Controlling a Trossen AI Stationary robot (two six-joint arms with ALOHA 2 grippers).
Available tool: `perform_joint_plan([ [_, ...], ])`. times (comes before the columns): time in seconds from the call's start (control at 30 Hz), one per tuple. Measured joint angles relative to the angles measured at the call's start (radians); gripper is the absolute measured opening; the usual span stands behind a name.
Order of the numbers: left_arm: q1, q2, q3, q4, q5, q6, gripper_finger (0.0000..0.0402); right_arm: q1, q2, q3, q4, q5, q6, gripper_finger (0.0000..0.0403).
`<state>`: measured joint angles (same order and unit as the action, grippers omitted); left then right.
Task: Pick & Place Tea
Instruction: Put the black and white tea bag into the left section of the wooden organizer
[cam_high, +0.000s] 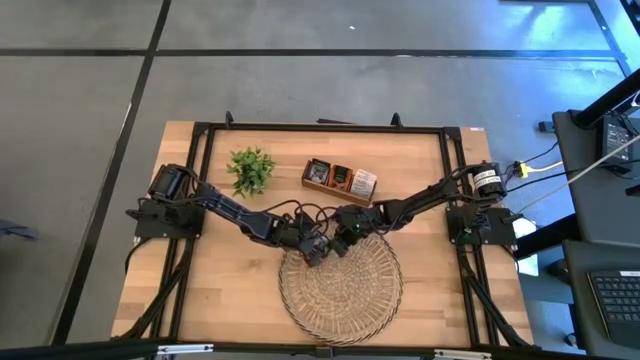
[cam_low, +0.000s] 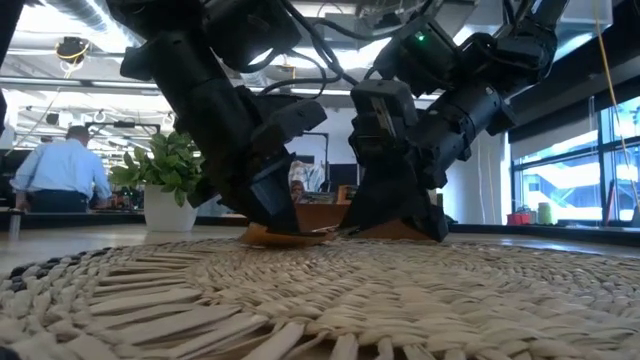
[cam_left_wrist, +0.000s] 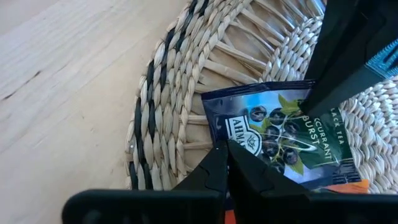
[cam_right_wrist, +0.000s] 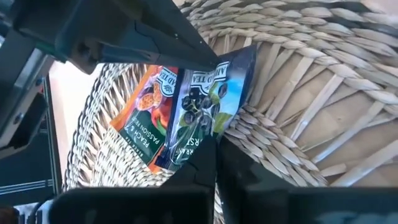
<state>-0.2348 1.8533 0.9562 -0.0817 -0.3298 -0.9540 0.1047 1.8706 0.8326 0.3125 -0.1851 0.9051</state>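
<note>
Both grippers meet at the far rim of the round woven tray. A dark blue blackcurrant tea sachet sits there, also seen as the dark sachet in the right wrist view. An orange sachet lies beside it and partly under it. My left gripper is shut on one end of the dark sachet. My right gripper is shut on the opposite end. In the low view both grippers, left and right, point down at the rim. My left gripper pinches the dark sachet's edge between its two fingers, slanting down from the table's left. The sachet lies low over the tray's weave. My right gripper pinches the sachet's opposite end between its fingers, slanting down from the right. Whether it also grips the orange sachet, I cannot tell.
A brown wooden three-compartment box holding sachets stands just beyond the tray. A small green plant stands to its left. Bare wooden table lies left of the tray. A person is in the room behind.
</note>
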Motion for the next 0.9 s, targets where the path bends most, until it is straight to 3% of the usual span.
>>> perform_joint_plan([
  [0.23,0.0,-0.034,-0.002,-0.017,-0.004,0.026,0.0007,-0.018,-0.008,0.0,-0.01,-0.081,-0.117,0.0007],
  [0.43,0.0,-0.126,-0.002,-0.045,-0.008,0.115,0.0004,-0.031,-0.12,0.015,-0.118,-0.101,-0.319,0.0005],
  [0.67,0.0,-0.227,-0.001,-0.042,-0.015,0.3,0.0008,-0.018,-0.243,0.185,-0.587,0.04,-0.753,0.0005],
  [0.9,-0.001,-0.262,0.0,0.047,-0.015,0.366,0.001,0.019,-0.238,0.31,-0.844,0.195,-1.035,0.0005],
])
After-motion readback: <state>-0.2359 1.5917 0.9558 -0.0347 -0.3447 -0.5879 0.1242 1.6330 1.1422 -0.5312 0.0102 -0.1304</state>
